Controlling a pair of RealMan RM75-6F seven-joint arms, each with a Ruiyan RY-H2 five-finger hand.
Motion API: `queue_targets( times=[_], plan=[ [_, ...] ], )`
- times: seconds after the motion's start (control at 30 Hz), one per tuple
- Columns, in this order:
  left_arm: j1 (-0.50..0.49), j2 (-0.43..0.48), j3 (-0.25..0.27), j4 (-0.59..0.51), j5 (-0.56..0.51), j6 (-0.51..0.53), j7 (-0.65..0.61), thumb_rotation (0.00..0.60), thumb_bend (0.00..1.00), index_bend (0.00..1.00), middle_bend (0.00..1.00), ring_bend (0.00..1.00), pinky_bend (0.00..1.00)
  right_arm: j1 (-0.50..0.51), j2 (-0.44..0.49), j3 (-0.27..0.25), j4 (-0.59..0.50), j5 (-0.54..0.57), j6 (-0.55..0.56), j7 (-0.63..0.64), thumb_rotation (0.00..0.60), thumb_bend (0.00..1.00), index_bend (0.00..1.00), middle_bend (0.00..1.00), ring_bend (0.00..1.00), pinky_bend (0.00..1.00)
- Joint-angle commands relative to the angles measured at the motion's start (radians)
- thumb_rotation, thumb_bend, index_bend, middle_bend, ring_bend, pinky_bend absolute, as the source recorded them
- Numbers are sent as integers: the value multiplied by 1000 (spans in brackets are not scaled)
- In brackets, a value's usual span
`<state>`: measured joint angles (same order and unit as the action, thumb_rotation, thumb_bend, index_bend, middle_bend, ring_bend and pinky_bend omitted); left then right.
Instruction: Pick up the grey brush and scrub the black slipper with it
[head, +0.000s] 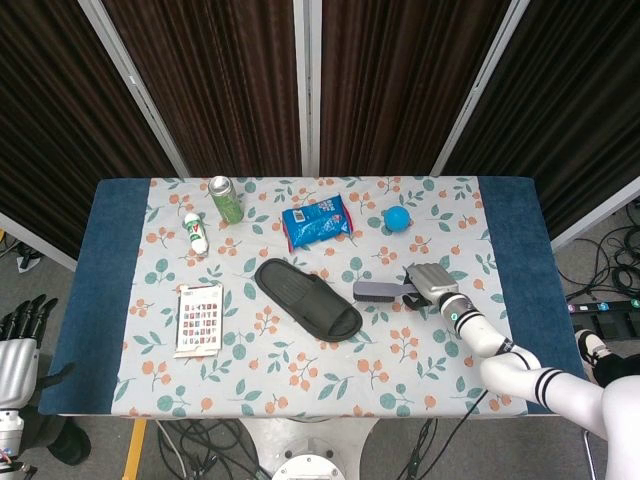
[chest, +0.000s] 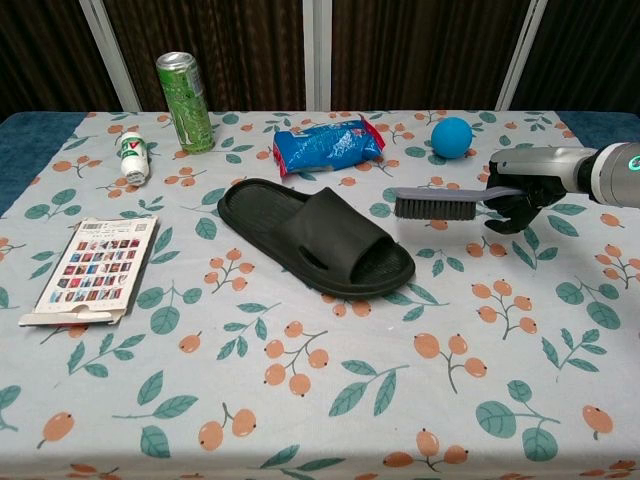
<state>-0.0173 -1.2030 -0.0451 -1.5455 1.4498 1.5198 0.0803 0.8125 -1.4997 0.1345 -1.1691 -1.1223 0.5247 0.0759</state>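
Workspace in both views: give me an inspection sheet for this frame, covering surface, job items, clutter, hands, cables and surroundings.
Surface: table with a floral cloth, blue at both ends.
Job items: grey brush held off the cloth, bristles down, beside the black slipper, not touching it.
Clutter: green can, small white bottle, blue snack bag, blue ball, card.
Hands: right hand grips the brush handle; left hand off the table, holding nothing.
Cables: on the floor at right.
Surroundings: dark curtains.
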Motion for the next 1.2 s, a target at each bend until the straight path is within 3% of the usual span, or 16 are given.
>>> queue_targets(
  times=[0.03,0.27,0.53,0.7,0.9,1.2],
  plan=[
    [-23,8,-8,5,35,-3,-31,600,165,155,166,98,147,-47,26,1,-43,-100,125,31,600,418,1000,996,1000,1000],
    [-158,47,-38,-2,165,-80,-110,600,170,155,167,98,147,-97,144,-2,-164,-245,308,62,600,424,1000,1000,1000,1000],
    [-435,43,-88,14,262,-336,-274,600,193,156,167,98,147,-112,302,15,-359,-289,387,-22,600,438,1000,1000,1000,1000],
    [-641,-42,-123,103,236,-578,-308,600,194,155,167,98,147,-99,341,17,-428,-246,353,-107,600,438,1000,1000,1000,1000],
    [-803,-196,-126,268,185,-771,-299,600,195,155,167,98,147,-88,331,16,-448,-191,336,-192,600,436,1000,1000,1000,1000],
    [-924,-365,-88,462,164,-868,-273,600,195,155,167,98,147,-86,327,12,-448,-150,332,-229,600,435,1000,1000,1000,1000]
  ],
)
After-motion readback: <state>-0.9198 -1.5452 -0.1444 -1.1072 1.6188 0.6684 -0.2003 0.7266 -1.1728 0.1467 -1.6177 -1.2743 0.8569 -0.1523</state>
